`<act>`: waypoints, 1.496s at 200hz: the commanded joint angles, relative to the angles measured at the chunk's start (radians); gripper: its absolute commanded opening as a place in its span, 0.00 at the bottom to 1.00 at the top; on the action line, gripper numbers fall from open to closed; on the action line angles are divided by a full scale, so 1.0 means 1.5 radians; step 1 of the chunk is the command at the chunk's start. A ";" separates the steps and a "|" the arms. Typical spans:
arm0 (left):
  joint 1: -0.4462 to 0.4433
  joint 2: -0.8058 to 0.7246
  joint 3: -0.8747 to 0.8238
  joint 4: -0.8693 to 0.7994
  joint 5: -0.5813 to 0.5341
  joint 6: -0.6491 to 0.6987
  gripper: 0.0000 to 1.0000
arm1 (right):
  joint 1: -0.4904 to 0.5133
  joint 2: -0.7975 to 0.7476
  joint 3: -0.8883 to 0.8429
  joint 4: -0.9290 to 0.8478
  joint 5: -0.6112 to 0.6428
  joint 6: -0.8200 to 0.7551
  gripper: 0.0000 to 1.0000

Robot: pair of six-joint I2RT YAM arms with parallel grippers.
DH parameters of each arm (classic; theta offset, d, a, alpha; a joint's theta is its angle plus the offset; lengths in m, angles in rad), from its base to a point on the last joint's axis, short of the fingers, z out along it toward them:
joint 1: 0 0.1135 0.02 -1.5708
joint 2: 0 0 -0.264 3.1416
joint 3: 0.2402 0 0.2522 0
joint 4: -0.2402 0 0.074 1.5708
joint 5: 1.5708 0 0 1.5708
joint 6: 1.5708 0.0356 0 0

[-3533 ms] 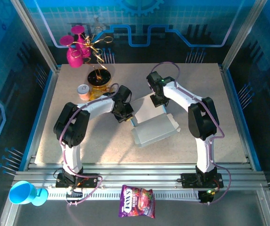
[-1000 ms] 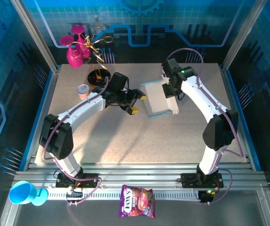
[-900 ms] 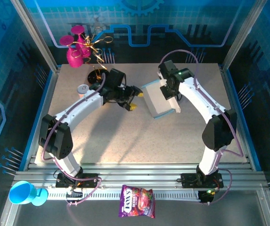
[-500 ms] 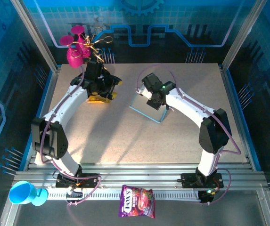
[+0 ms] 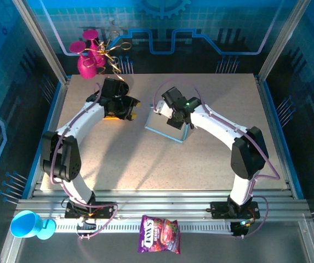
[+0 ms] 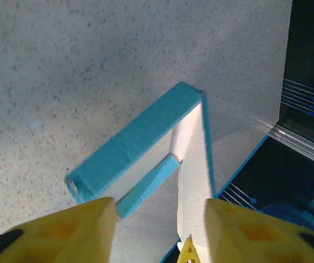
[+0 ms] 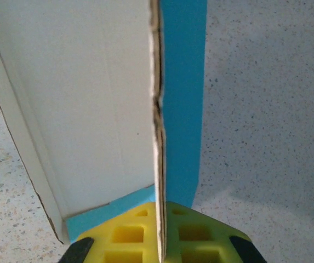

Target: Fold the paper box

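Paper box (image 5: 159, 127) sits near the middle of the tabletop (image 5: 146, 164), a little toward the far edge. It is tipped up, pale inside facing the camera, blue rim low on the near side. Cannot tell whether that low rim rests on the surface or hangs just above it.

Right gripper (image 7: 159, 219): clenched on one thin wall of the box, yellow pads either side of the raw cardboard edge. Whatever control there is of the box comes from this one pinch.

Left gripper (image 6: 159, 213): jaws apart, nothing between them. It points at the box's open corner from the far-left side, just beside it and not touching.

Risks, as I judge them:
- A single pinch on one wall could let the box pivot or sag about the pads, and a hard pull might crease the card off its score line or tear the edge, which already looks ragged.
- The blue flap (image 6: 146, 186) lies loose inside the corner. If the left fingers come in off line, they could shove it the wrong way or crush the corner rather than tuck it.
- A push from the left with no counter-hold may slide the wall out of the right gripper's pinch or flatten the raised walls.
- The two grippers stand close together, so contact between them is possible.
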 commanded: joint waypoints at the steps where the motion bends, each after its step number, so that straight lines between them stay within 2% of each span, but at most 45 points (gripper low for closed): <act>1: 0.025 0.032 0.054 0.002 0.015 0.026 0.43 | 0.017 -0.028 -0.021 0.018 -0.024 -0.019 0.00; 29: 0.019 0.094 0.140 -0.009 0.054 0.040 0.42 | 0.017 -0.049 -0.020 0.019 -0.042 -0.021 0.00; 51: 0.003 0.133 0.209 -0.038 0.057 0.054 0.43 | 0.014 -0.053 -0.004 0.011 -0.040 -0.022 0.00; 111: -0.028 0.173 0.263 -0.079 0.095 0.062 0.43 | 0.011 -0.059 -0.005 0.017 -0.029 -0.035 0.00; 137: -0.035 0.152 0.237 -0.101 0.089 0.077 0.44 | 0.009 -0.057 -0.002 0.020 -0.027 -0.034 0.00; 177: -0.035 0.112 0.165 -0.070 0.092 0.051 0.44 | 0.008 -0.052 0.001 0.022 -0.030 -0.032 0.00; 299: -0.058 0.095 0.127 -0.018 0.137 -0.012 0.46 | 0.020 -0.047 0.001 0.030 -0.017 -0.036 0.00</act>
